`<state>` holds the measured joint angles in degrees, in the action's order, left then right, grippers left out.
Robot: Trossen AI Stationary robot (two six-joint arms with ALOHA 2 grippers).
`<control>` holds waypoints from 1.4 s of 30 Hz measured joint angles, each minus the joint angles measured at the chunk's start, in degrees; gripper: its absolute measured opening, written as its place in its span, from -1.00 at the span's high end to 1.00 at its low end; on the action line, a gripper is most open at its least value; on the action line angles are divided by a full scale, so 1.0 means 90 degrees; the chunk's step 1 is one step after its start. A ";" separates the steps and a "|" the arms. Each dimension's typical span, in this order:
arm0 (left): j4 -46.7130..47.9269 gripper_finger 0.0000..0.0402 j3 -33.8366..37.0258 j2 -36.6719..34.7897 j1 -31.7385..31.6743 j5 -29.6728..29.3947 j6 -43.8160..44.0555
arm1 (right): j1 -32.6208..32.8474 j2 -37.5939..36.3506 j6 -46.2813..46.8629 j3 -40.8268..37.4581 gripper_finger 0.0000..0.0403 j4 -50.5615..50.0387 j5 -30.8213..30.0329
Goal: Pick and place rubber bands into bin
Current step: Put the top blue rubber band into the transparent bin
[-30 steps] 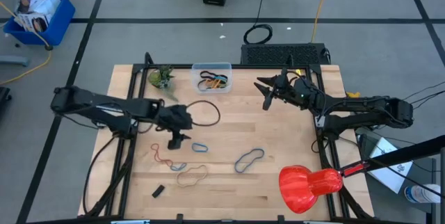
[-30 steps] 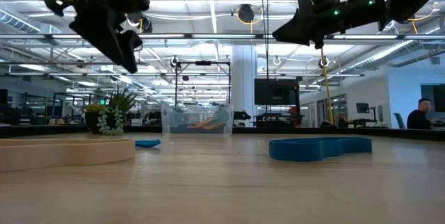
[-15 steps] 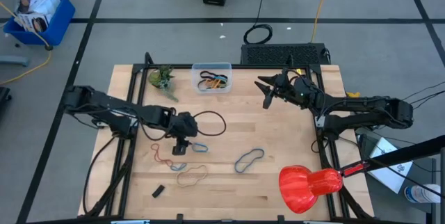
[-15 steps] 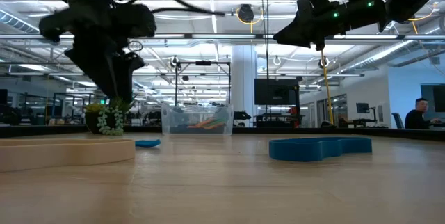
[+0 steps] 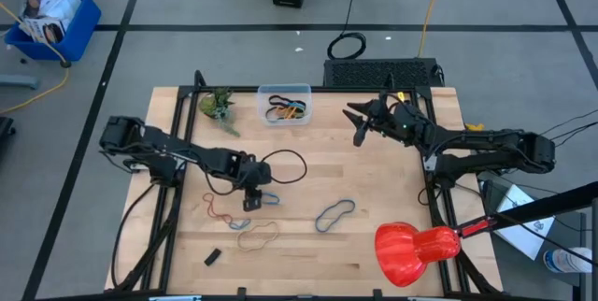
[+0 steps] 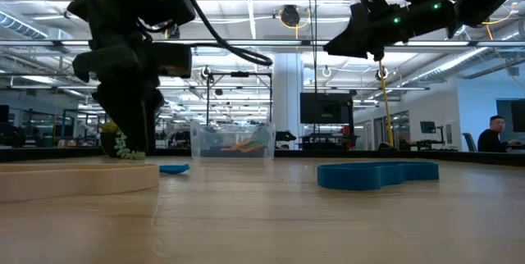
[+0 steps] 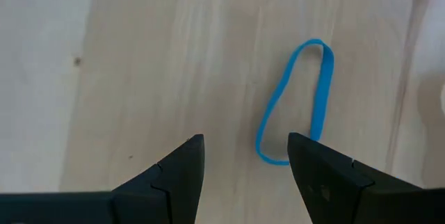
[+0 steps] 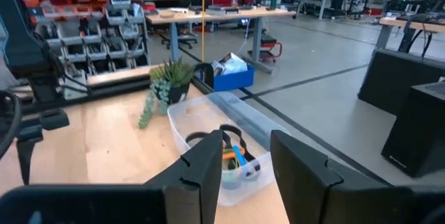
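High view shows the small clear plastic rectangular bin [image 5: 286, 104] sitting at the far edge of the wooden table [image 5: 374, 245], and it's already got a few thin rubber bands [image 5: 285, 107] in it, black and orange plus a blue one you can spot in the right wrist view. So I'd call the job partly done, but there's plenty left.

Still loose on the wood: a blue rubber band loop [image 5: 266, 199] near the middle, a thin red band [image 5: 218, 208] beside it, a grey one [image 5: 239, 222] and a tan one [image 5: 258, 237] a bit nearer the front edge, and a bigger blue-grey loop [image 5: 334, 214] off toward the right arm's side. That's roughly five to go, as far as I can count.

The left gripper [image 5: 253, 200] is low over the blue loop. In the left wrist view its fingers [image 7: 174, 175] are spread fairly wide and holding nothing, with one finger right at the end of the blue band [image 7: 295, 102] and the other out on bare wood. My guess is it's lined up to grab this one next.

The right gripper [image 5: 360, 123] hangs above the table just beside the bin, jaws apart and empty too.

Other stuff: a little green potted plant [image 5: 217, 106] near the bin, a small black block [image 5: 212, 257] at the front, and a red plastic thing [image 5: 416, 250] at the front right.
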<state>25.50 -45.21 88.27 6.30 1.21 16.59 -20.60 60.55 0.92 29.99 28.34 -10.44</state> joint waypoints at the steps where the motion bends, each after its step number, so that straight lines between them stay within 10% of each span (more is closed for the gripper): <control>1: -0.0029 -0.06 0.0000 0.0047 0.0022 0.0017 0.0027 | 0.0000 0.0000 -0.0006 0.0000 0.42 -0.0044 0.0000; 12: -0.0241 0.00 -0.0016 0.0546 0.0108 0.0011 0.0178 | -0.0001 0.0000 -0.0225 0.0001 0.42 -0.0227 -0.0001; 27: -0.0270 0.95 -0.0008 0.0594 0.0094 0.0178 0.0331 | -0.0005 -0.0002 -0.0371 0.0001 0.42 -0.0228 -0.0002; 42: -0.0391 0.98 0.0002 0.0603 0.0091 0.0357 0.0717 | -0.0005 0.0000 -0.0373 0.0001 0.42 -0.0231 -0.0002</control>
<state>21.98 -45.19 93.69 7.11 4.43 23.05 -20.64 60.55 -2.44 30.00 26.26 -10.46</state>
